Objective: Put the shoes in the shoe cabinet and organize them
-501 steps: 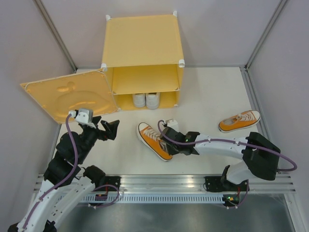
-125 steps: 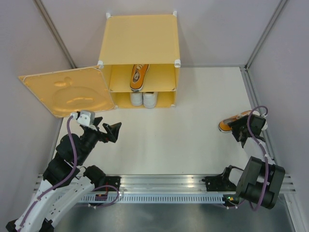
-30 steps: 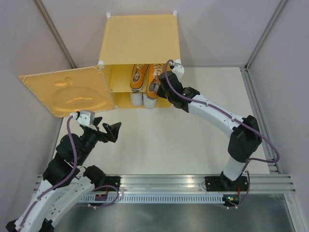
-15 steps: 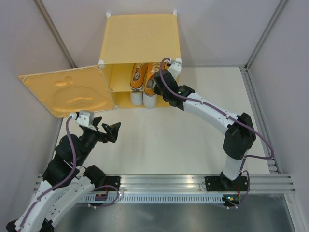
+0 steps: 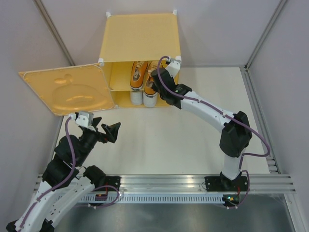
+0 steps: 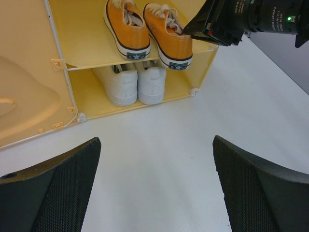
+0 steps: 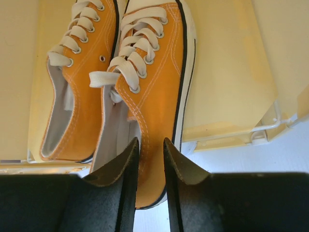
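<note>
The yellow-orange shoe cabinet stands at the back with its door swung open to the left. Two white sneakers sit side by side in the lower compartment. Two orange sneakers lie on the upper shelf: the left one lies free, and the right one has its heel past the shelf edge. My right gripper is opening at the heel-side wall of that right orange sneaker. My left gripper is open and empty, well above the table in front of the door, facing the cabinet.
The open door juts out at the left above my left arm. My right arm stretches across the table from its base to the cabinet front. Grey walls and metal frame posts close in the white table.
Both orange sneakers have gone from the table to the upper shelf. Over the last second my right gripper has pushed the second one a little further in. My left arm has barely moved.
</note>
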`<state>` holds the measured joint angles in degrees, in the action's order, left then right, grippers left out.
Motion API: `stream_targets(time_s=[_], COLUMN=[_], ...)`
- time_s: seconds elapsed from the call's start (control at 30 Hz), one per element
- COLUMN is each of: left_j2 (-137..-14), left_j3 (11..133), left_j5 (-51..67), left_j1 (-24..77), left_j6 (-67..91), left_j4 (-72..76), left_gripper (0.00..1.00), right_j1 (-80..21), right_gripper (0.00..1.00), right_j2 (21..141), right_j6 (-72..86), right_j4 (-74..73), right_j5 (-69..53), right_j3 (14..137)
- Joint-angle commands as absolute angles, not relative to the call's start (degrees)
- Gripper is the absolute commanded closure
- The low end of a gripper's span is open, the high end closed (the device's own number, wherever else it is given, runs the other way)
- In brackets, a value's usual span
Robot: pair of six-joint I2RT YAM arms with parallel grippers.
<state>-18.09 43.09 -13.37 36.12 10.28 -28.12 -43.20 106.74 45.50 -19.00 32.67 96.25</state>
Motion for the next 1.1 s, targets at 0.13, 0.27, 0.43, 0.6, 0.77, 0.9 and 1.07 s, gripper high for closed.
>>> stream_targets(time_s=[0.13,0.27,0.43,0.6,0.77,0.9,1.07], left_j2=[-17.40,-17.32,-17.40,-17.58,-17.58,-17.58,-17.84], left_j3=[42.98,42.98,43.07,42.98,42.98,42.98,42.98], left_j5=[-12.57,-12.39,-12.31,-12.13,-12.13,-12.22,-12.22], left_j1=[36.21,36.21,36.21,36.21,36.21,36.21,36.21], left_j6=[9.32,9.32,9.32,9.32,9.32,9.32,9.32], left_j4=[-26.02,-25.93,-26.02,-25.93,-26.01,-26.01,-26.02], left_gripper=[0.00,0.00,0.00,0.00,0.00,0.00,0.00], right_j1=[-40.52,-40.52,-40.52,-40.52,-40.52,-40.52,-40.52], right_gripper=[0.66,0.65,0.60,0.57,0.56,0.56,0.57], right_j2=[109.25,108.11,103.81,99.76,98.09,97.04,95.28], right_j6=[43.33,43.59,43.94,43.07,41.40,41.31,41.22], right_j4=[-14.41,-14.24,-10.03,-4.84,-2.03,-0.62,3.68], right_j5=[26.98,25.93,23.74,21.19,18.29,14.78,10.55], right_j3=[98.97,98.00,92.31,87.90,85.87,83.68,79.90])
